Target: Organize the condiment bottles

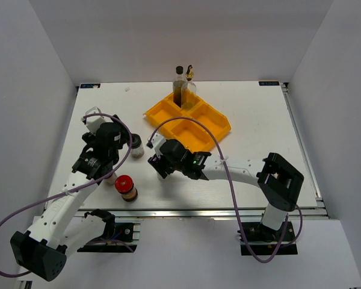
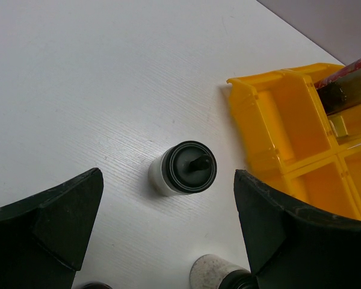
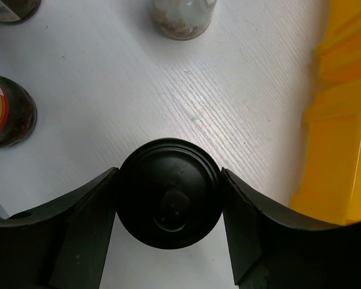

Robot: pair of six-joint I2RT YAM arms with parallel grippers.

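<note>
While the left jaws hang released, the right jaws clasp a jar (image 3: 168, 192): pickup, I judge; next, lift it toward the tray (image 1: 212, 114) at 1 o'clock.

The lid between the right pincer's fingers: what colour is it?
The lid is black; right wrist view shows it best.

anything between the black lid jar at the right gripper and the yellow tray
Nothing visible: only bare table lies between the black-lidded jar, held in the right gripper, and the yellow tray.
</note>
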